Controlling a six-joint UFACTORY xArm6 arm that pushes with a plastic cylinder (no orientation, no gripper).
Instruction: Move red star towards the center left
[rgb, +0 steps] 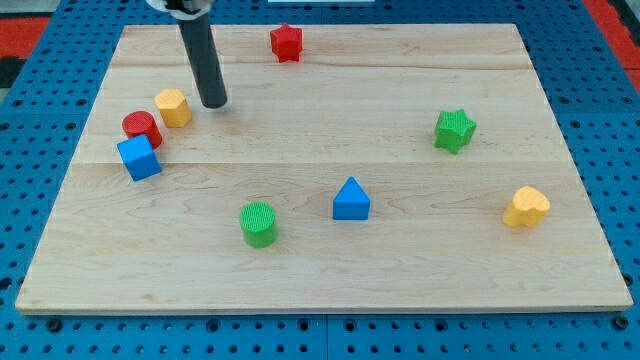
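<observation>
The red star (286, 42) lies near the view's top edge of the wooden board (320, 260), a little left of the middle. My tip (213, 103) rests on the board below and to the left of the red star, well apart from it. The tip stands just right of a yellow hexagonal block (173, 107), with a small gap between them.
A red cylinder (141, 128) and a blue cube (138, 157) sit at the centre left, touching. A green cylinder (258, 223) and a blue triangle (351, 199) lie lower middle. A green star (454, 130) and a yellow heart (526, 207) are on the right.
</observation>
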